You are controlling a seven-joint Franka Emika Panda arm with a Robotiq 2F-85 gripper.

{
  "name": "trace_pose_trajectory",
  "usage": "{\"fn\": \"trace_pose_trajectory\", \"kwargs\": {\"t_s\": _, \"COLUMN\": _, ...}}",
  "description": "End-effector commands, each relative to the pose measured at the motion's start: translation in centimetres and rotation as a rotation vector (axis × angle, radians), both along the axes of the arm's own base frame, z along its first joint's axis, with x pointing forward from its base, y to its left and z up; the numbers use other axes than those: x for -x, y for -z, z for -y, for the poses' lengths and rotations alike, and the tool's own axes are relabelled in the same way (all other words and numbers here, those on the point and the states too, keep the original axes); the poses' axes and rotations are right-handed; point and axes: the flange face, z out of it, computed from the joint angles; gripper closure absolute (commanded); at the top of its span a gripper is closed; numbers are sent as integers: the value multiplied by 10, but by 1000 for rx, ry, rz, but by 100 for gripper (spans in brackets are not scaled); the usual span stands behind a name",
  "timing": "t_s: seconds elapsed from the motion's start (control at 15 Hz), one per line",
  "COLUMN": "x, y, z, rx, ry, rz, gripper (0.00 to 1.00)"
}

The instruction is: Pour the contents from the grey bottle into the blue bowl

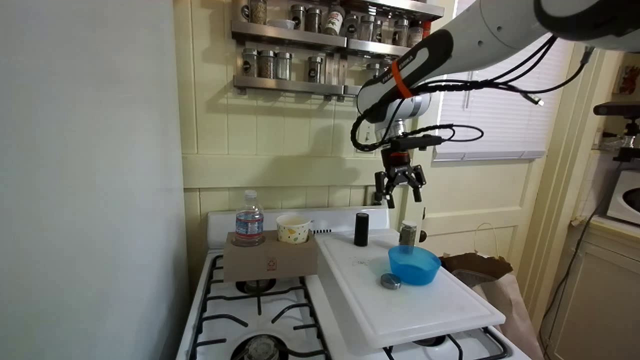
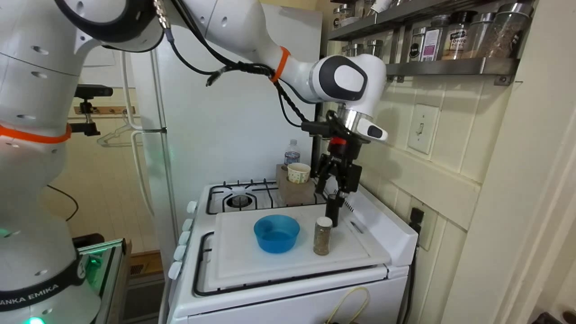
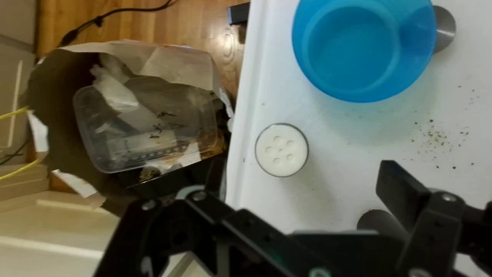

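I hold my hand point(image 1: 404, 200) pointing down above the counter point(image 1: 430, 310), its fingers point(image 1: 417, 194) spread wide. The grey bottle point(image 2: 321, 240) stands upright near the blue bowl point(image 2: 276, 245), apart from it. Only my wrist view shows the five round marks in the bottle's white top point(image 3: 281, 150), seen from above.

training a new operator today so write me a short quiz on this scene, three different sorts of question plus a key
1. True or false: the pincer is open.
2. Multiple choice: the top of the grey bottle is
A red
B white
C green
3. Short answer: what small, round metal thing lies beside the bowl on the white board?

Key
1. True
2. B
3. A lid
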Motion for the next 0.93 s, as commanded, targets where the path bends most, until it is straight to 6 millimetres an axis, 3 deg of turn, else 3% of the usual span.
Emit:
{"fn": "trace_pose_trajectory", "kwargs": {"t_s": 0.0, "x": 49, "y": -58, "z": -27, "rx": 151, "ry": -118, "rz": 62, "gripper": 0}}
{"fn": "trace_pose_trajectory", "kwargs": {"t_s": 0.27, "x": 94, "y": -121, "z": -61, "rx": 276, "ry": -233, "rz": 193, "gripper": 0}}
{"fn": "trace_pose_trajectory", "kwargs": {"t_s": 0.4, "x": 118, "y": -149, "z": -77, "rx": 218, "ry": -189, "rz": 316, "gripper": 0}}
{"fn": "trace_pose_trajectory", "kwargs": {"t_s": 0.6, "x": 157, "y": -175, "z": -96, "rx": 124, "ry": -172, "rz": 452, "gripper": 0}}
{"fn": "trace_pose_trajectory", "kwargs": {"t_s": 0.67, "x": 122, "y": -171, "z": -89, "rx": 170, "ry": -188, "rz": 372, "gripper": 0}}
{"fn": "trace_pose_trajectory", "kwargs": {"t_s": 0.87, "x": 152, "y": -185, "z": -95, "rx": 142, "ry": -184, "rz": 434, "gripper": 0}}
